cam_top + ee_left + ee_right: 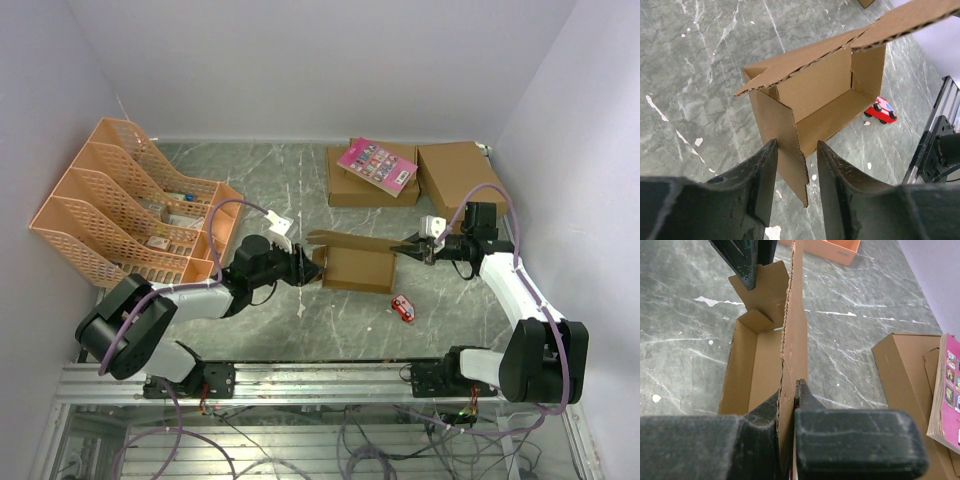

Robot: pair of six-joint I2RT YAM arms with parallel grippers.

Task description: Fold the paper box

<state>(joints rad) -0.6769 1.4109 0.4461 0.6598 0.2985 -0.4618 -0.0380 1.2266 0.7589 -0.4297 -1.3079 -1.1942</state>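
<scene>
Right claw pinches the brown half-formed paper box; left claw, ajar, straddles its flap

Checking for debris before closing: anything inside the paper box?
Only bare cardboard shows inside the paper box, plus a folded-in tab at one end. The right gripper hides the end it clamps.

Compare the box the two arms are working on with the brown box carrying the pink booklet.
The paper box stands open, lid and flaps raised; the booklet box is closed flat. The paper box looks narrower, the booklet box wider. The right end effector pinches the paper box's lid and the left end effector straddles an end flap; the booklet box lies untouched under the pink booklet. Both are plain brown cardboard.
</scene>
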